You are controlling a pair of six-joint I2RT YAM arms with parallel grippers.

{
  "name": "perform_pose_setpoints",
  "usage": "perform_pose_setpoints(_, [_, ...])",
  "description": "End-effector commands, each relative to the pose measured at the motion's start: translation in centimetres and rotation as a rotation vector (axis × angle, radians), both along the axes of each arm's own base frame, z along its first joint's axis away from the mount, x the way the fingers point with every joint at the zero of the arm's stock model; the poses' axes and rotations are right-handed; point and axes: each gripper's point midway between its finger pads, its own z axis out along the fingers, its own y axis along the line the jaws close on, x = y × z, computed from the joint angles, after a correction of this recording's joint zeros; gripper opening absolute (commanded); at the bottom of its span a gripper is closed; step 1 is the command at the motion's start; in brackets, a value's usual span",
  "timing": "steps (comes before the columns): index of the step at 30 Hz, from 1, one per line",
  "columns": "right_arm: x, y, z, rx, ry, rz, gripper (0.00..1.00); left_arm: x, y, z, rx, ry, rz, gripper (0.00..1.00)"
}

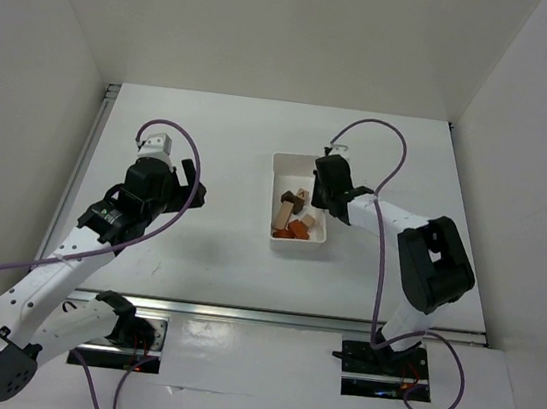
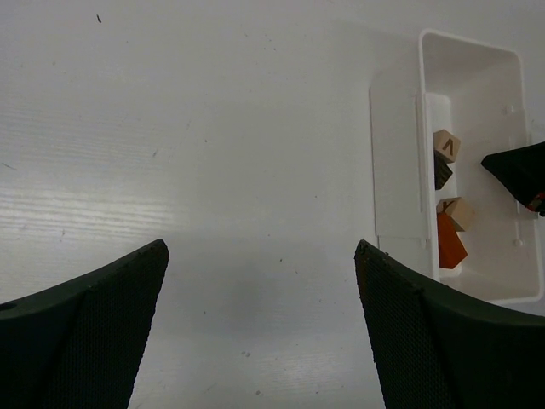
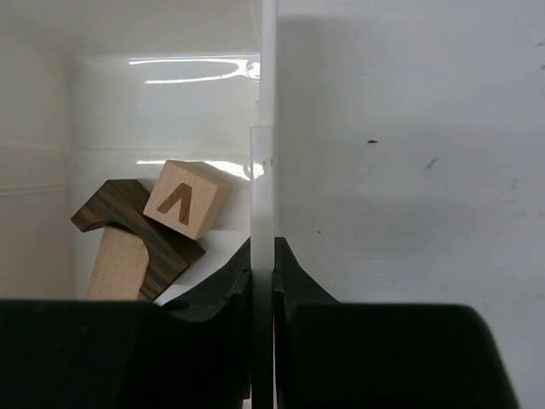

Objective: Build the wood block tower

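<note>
Right gripper (image 3: 262, 256) pinches the tray (image 3: 264, 85) wall — left gripper (image 2: 261, 247) hovers, jaws spread.

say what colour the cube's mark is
Brown, on the pale cube; clearest in right wrist view.

A white plastic tray (image 1: 293, 172) is seen on the white worktop (image 1: 229, 158), set somewhat right of its middle (long sides running from near edge to far edge). Metal rails (image 1: 269, 315) are fitted along the near and left edges.
</note>
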Motion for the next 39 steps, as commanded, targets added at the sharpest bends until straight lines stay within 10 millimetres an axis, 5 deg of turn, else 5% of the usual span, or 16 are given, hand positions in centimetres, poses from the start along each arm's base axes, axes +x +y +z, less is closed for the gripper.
perform_pose_setpoints(1, [1.3,-0.8,2.7,-0.12,-0.105,-0.125,0.0,0.4,-0.2,1.3,-0.016,-0.037,0.006,0.95])
perform_pose_setpoints(9, [1.2,-6.3,12.1,-0.625,-0.438,-0.632,0.0,0.5,0.1,1.4,-0.007,-0.041,0.022,0.95])
perform_pose_setpoints(12, [-0.2,-7.6,11.0,-0.819,-0.412,-0.687,0.0,0.5,0.3,1.6,-0.002,-0.041,0.03,0.95])
perform_pose_setpoints(17, [0.4,-7.0,12.4,-0.699,-0.454,-0.792,0.0,0.4,0.9,1.6,0.009,-0.034,0.061,0.95])
perform_pose_setpoints(25, [0.6,-7.2,16.3,-0.795,-0.407,-0.739,0.0,0.1,1.4,2.3,0.009,-0.059,0.079,0.95])
perform_pose_setpoints(30, [-0.2,-7.3,17.0,-0.787,-0.414,-0.73,0.0,0.0,1.3,2.8,-0.004,-0.075,0.071,0.95])
perform_pose_setpoints(34, [0.4,-4.8,15.5,-0.722,-0.411,-0.712,0.0,0.0,0.9,3.2,-0.01,-0.08,0.047,0.95])
perform_pose_setpoints(39, [1.8,-2.2,16.0,-0.512,-0.359,-0.742,0.0,-0.2,0.8,3.5,-0.018,-0.088,0.039,0.95])
